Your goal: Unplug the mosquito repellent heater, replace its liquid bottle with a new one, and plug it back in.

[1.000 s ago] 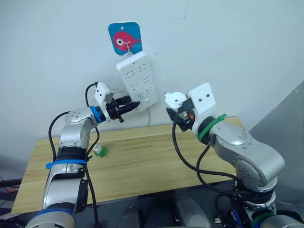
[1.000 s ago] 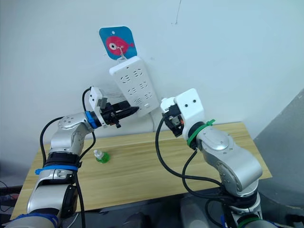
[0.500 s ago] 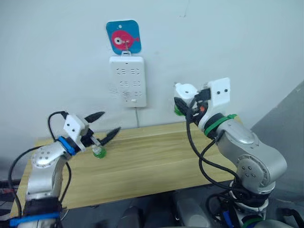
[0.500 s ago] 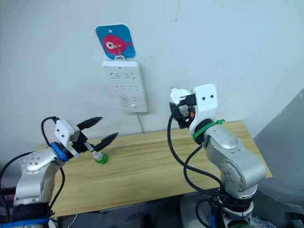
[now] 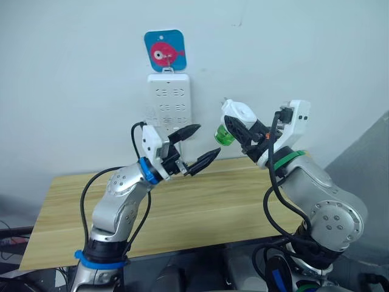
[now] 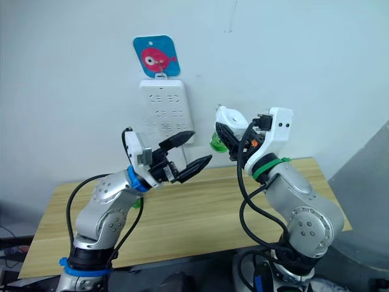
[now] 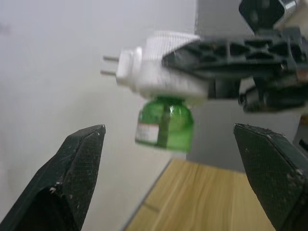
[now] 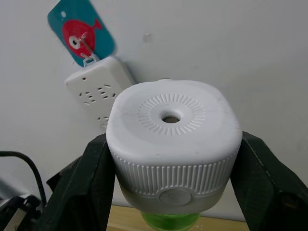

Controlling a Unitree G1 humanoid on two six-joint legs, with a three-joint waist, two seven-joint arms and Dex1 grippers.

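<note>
My right gripper is shut on the mosquito repellent heater, a rounded white unit with a round vent hole, gripped on both sides by the black fingers. It is held in the air in front of the wall, unplugged, its two prongs bare. A green liquid bottle sits in its underside, pointing toward my left gripper. That gripper is open, level with the bottle and a short way from it, its fingers apart from it on either side.
A white multi-socket power strip hangs straight on the wall from a blue hook plate with a red fish, just behind my left gripper. The wooden table lies below both arms.
My left arm has moved up to the heater's bottle with its jaws open. My right arm has tipped the heater so the bottle faces left.
</note>
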